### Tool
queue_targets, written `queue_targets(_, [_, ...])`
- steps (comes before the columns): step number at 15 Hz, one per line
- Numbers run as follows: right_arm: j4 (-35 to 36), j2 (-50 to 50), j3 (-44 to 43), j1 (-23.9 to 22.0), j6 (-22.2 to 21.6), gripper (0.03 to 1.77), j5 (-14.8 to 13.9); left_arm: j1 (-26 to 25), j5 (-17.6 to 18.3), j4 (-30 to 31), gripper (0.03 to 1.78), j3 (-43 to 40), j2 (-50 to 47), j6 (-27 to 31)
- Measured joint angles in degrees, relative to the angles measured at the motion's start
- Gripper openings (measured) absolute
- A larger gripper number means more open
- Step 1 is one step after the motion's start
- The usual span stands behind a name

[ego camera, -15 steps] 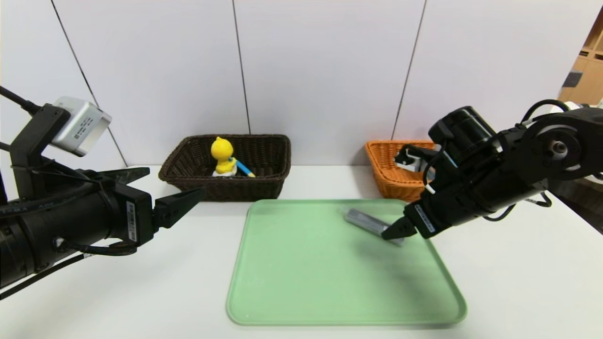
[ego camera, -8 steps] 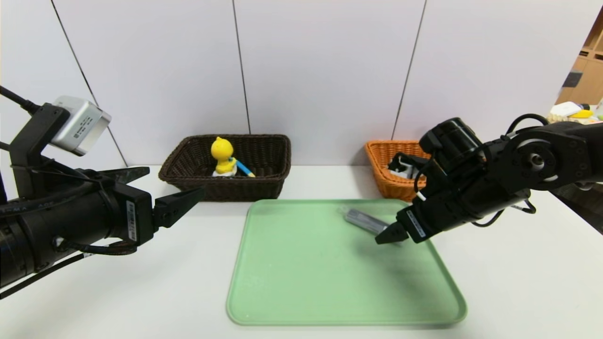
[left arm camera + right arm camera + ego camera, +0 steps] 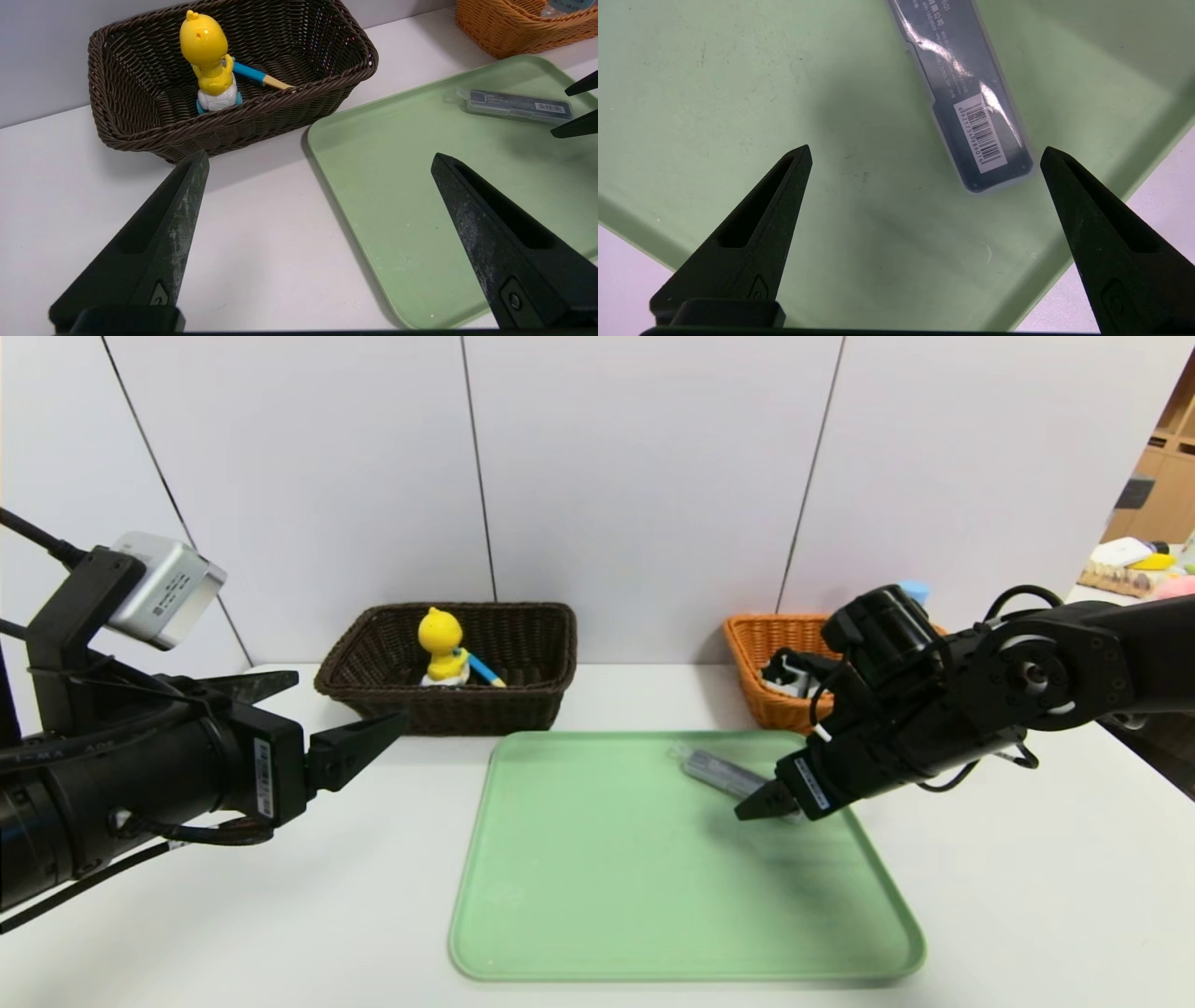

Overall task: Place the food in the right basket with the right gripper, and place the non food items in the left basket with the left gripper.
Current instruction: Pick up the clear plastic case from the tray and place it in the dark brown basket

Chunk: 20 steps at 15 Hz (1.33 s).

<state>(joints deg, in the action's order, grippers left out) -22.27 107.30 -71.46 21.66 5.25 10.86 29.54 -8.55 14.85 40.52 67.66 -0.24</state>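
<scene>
your right gripper (image 3: 761, 800) hangs wide open just over the near end of the grey case (image 3: 724, 775), which lies flat on the far right part of the green tray (image 3: 653, 915). the case is not food, so it belongs in the dark basket (image 3: 373, 663), and that is a job for your left gripper (image 3: 322, 728). i think the best thing is to stop, lift the right one away, and bring the left one over.

the left gripper is wide open too, holding nothing, up over the table (image 3: 1027, 915) on the left. the case is thin and flat, so come down from above with one finger on each long side, low to the tray, and close slowly so it does not slide.

the duck (image 3: 441, 649) and the spoon (image 3: 484, 669) sit in the dark basket already. the bottle (image 3: 913, 590) stands in the orange basket (image 3: 761, 658), with only its blue cap peeking over the right arm.

the tray has a low raised rim, so lift the case up before you move it left. the middle of the tray is bare, so you have room to cross. go over the near wall of the dark basket and keep off the duck.
</scene>
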Motion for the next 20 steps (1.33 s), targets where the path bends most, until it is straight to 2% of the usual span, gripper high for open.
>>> queue_targets(6, [3.9, 2.3, 0.0, -0.8, -0.1, 1.70, 0.1, 0.0, 0.0, 0.0, 1.69, -0.1, 0.1, -0.1])
queue_targets(12, [4.3, 3.3, 1.3, -0.7, -0.3, 1.70, 1.1, 0.1, 0.0, 0.1, 1.69, -0.1, 0.2, -0.1])
queue_targets(16, [3.9, 2.7, 1.4, 0.9, -3.4, 1.70, 1.8, 0.1, 0.1, 0.1, 1.69, -0.1, 0.3, -0.2])
queue_targets(20, [3.9, 2.1, 1.6, 2.8, -4.3, 1.70, 1.6, 0.1, 0.1, 0.1, 1.69, -0.1, 0.4, -0.2])
